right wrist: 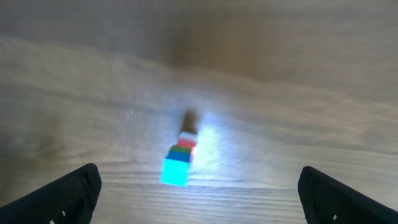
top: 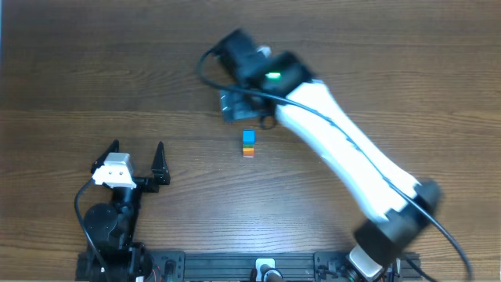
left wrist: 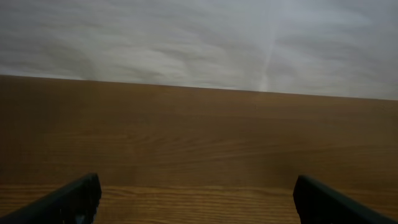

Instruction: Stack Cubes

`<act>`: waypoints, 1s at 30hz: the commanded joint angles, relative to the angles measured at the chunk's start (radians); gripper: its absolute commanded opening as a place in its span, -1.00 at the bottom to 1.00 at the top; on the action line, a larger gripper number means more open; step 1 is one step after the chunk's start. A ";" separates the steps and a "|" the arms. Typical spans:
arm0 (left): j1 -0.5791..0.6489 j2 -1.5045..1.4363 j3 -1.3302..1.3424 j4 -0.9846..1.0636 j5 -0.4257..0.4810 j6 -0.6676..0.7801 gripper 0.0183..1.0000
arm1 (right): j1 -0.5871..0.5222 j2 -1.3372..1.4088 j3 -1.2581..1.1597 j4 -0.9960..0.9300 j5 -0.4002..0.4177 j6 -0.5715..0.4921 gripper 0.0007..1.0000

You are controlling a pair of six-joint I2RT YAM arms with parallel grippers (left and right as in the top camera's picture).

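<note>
A small stack of cubes stands near the middle of the wooden table, blue on top and orange near the bottom. In the right wrist view the cube stack shows a bright blue top with green, red and white layers below. My right gripper hangs above the table just beyond the stack, open and holding nothing; its fingertips frame the stack from well above. My left gripper is raised at the near left, open and empty, far from the cubes.
The brown wooden table spreads on all sides of the stack. The right arm's white link slants across the right half. A pale wall rises past the table's far edge in the left wrist view.
</note>
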 commanded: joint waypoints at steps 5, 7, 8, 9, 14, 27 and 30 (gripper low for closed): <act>0.007 -0.007 -0.006 0.000 0.006 0.014 1.00 | -0.101 -0.343 -0.069 -0.113 0.230 -0.067 0.98; 0.007 -0.007 -0.006 0.000 0.006 0.015 1.00 | -0.142 -0.453 -0.168 -0.093 0.230 -0.066 0.98; 0.007 -0.007 -0.006 0.000 0.006 0.014 1.00 | -0.160 -0.494 -0.211 -0.078 0.229 -0.067 0.99; 0.007 -0.007 -0.006 0.000 0.006 0.014 1.00 | -0.186 -0.546 -0.269 -0.059 0.229 -0.067 0.99; 0.007 -0.007 -0.006 0.000 0.006 0.014 1.00 | -0.341 -0.884 -0.651 0.171 0.061 -0.119 0.99; 0.007 -0.007 -0.006 0.000 0.006 0.014 1.00 | -0.525 -1.454 -1.287 0.621 -0.105 -0.226 0.99; 0.007 -0.007 -0.006 0.000 0.006 0.014 1.00 | -0.535 -1.567 -1.376 0.688 -0.105 -0.307 0.99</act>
